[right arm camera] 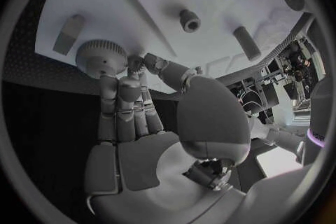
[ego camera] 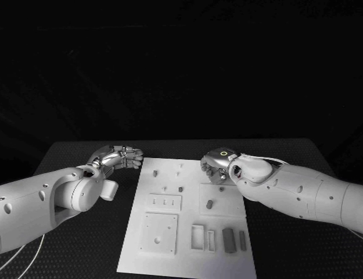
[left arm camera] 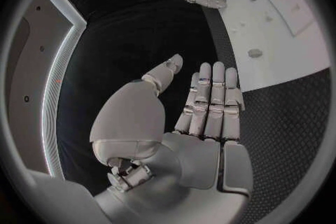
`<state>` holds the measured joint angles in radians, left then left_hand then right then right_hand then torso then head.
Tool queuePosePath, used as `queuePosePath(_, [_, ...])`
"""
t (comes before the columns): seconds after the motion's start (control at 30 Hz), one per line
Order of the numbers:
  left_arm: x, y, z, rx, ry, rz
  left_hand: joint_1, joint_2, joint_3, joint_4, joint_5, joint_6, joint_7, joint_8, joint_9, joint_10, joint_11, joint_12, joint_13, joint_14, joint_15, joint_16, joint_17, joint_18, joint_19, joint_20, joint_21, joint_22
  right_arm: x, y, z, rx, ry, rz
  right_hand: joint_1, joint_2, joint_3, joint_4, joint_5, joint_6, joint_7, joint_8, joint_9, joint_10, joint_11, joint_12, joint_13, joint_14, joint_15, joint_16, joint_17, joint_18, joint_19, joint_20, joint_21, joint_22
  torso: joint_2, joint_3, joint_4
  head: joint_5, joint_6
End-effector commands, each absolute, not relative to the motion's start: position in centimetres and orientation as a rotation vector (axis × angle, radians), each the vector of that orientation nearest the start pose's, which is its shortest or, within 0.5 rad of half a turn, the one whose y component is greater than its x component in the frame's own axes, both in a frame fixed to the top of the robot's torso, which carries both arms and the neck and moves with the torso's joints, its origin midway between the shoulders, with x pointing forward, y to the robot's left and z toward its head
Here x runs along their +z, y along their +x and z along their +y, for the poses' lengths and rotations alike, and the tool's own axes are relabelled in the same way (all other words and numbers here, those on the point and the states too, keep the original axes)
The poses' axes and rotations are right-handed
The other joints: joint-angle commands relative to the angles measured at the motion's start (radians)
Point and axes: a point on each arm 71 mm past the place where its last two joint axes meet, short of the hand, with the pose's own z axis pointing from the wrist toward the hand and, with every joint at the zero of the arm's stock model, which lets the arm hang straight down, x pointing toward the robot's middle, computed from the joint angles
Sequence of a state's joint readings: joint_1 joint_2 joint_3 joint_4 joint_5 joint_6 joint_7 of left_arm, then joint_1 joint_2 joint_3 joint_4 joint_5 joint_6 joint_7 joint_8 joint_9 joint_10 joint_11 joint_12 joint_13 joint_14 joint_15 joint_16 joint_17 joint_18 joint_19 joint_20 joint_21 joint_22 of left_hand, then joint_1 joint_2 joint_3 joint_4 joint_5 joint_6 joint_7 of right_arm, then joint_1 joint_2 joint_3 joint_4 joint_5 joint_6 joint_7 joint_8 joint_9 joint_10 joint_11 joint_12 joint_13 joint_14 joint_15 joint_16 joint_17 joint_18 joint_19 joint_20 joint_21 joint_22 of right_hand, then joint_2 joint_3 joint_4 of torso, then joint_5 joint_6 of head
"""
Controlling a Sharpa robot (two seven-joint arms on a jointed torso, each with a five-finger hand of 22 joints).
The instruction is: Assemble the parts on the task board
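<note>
Two hands at task board point(ego camera: 187, 232), right hand point(ego camera: 217, 164) touching a round part point(right arm camera: 100, 56), left hand point(ego camera: 119, 157) empty

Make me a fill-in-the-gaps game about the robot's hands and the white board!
1. The task board lies on a table that is coloured ___.
2. The left hand holds ___.
3. The right hand is above the ___, not the bare table.

Missing words: black; nothing; task board
</note>
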<state>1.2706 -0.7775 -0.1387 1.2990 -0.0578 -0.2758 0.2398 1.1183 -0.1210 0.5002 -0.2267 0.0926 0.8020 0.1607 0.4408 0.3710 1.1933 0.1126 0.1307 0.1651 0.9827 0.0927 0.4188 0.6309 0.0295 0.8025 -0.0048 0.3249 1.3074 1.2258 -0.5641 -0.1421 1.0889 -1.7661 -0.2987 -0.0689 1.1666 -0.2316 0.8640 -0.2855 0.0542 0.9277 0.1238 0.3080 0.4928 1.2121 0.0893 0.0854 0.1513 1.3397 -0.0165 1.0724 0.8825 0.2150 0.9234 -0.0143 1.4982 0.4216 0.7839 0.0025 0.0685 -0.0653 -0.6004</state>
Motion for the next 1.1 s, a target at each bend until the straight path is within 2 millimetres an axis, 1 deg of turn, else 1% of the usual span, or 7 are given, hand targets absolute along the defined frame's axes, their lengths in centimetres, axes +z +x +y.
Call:
queuePosePath(0.03, [-19.8,52.9,24.3,-1.307,-1.105,1.559,-0.014,0.001,0.0,-0.006,0.002,0.004,0.003,-0.003,0.001,-0.008,0.001,-0.005,0.002,0.006,-0.001,0.004,0.001,0.013,-0.002,-0.004,0.003,0.023,-22.8,54.6,-17.8,0.33,-0.529,1.622,0.005,0.003,0.007,0.001,-0.005,0.009,0.002,0.006,0.002,0.02,-0.002,0.008,0.007,-0.003,-0.008,0.005,-0.002,0.047,0.002,-0.005,0.006,0.002,0.001,0.0001,0.0002,0.0,0.001])
queuePosePath(0.23, [-19.8,52.9,24.3,-1.305,-1.106,1.559,-0.015,0.001,0.0,-0.006,0.002,0.004,0.005,-0.004,0.002,-0.008,0.002,-0.006,0.002,0.006,-0.001,0.004,0.001,0.013,-0.002,-0.004,0.004,0.023,-22.5,54.6,-17.5,0.353,-0.518,1.588,-0.008,-0.002,0.003,0.001,-0.006,0.013,0.008,0.01,0.006,0.054,-0.016,0.023,0.027,-0.006,-0.021,0.011,-0.007,0.047,0.004,-0.007,0.008,0.005,0.001,-0.0001,0.0004,0.0,0.003])
queuePosePath(0.63, [-19.8,52.9,24.4,-1.303,-1.107,1.558,-0.016,0.001,0.001,-0.006,0.002,0.004,0.006,-0.005,0.002,-0.007,0.002,-0.008,0.003,0.006,-0.001,0.004,0.002,0.013,-0.002,-0.004,0.005,0.023,-21.7,54.1,-16.6,0.447,-0.45,1.503,-0.009,-0.002,0.0,0.0,-0.006,0.023,0.012,0.017,0.012,0.08,-0.027,0.034,0.049,-0.004,-0.033,0.026,-0.007,0.047,0.011,-0.014,0.014,0.011,0.002,-0.0012,0.0013,0.0,0.004])
queuePosePath(0.87, [-19.8,52.9,24.5,-1.3,-1.108,1.557,-0.016,0.0,0.002,-0.007,0.002,0.003,0.008,-0.007,0.003,-0.007,0.003,-0.009,0.004,0.006,-0.001,0.004,0.002,0.013,-0.002,-0.004,0.005,0.023,-21.7,54.2,-16.5,0.458,-0.436,1.499,-0.014,-0.001,-0.001,0.0,-0.005,0.04,0.01,0.026,0.017,0.122,-0.045,0.054,0.077,-0.01,-0.05,0.027,-0.015,0.047,0.007,-0.016,0.015,0.016,0.003,-0.0012,0.0011,0.0,0.004])
queuePosePath(1.0, [-19.8,53.0,24.4,-1.3,-1.108,1.558,-0.016,-0.001,0.002,-0.008,0.002,0.002,0.009,-0.008,0.003,-0.007,0.003,-0.01,0.004,0.006,-0.001,0.004,0.002,0.013,-0.002,-0.004,0.006,0.023,-21.6,54.2,-16.1,0.497,-0.394,1.506,-0.017,-0.002,-0.003,0.001,-0.006,0.042,0.009,0.026,0.018,0.127,-0.048,0.056,0.085,-0.011,-0.052,0.027,-0.018,0.047,0.006,-0.015,0.015,0.017,0.003,-0.0006,0.0002,0.001,0.003])
queuePosePath(1.1, [-19.8,53.0,24.4,-1.301,-1.107,1.558,-0.017,-0.001,0.003,-0.008,0.002,0.002,0.01,-0.008,0.003,-0.007,0.003,-0.01,0.005,0.006,-0.001,0.004,0.002,0.013,-0.003,-0.004,0.006,0.023,-21.7,54.3,-15.8,0.529,-0.358,1.506,-0.025,-0.001,-0.009,0.001,-0.006,0.031,0.013,0.02,0.016,0.111,-0.043,0.046,0.088,-0.016,-0.048,0.021,-0.024,0.047,0.0,-0.014,0.009,0.016,0.003,-0.0006,0.0012,0.001,0.003])
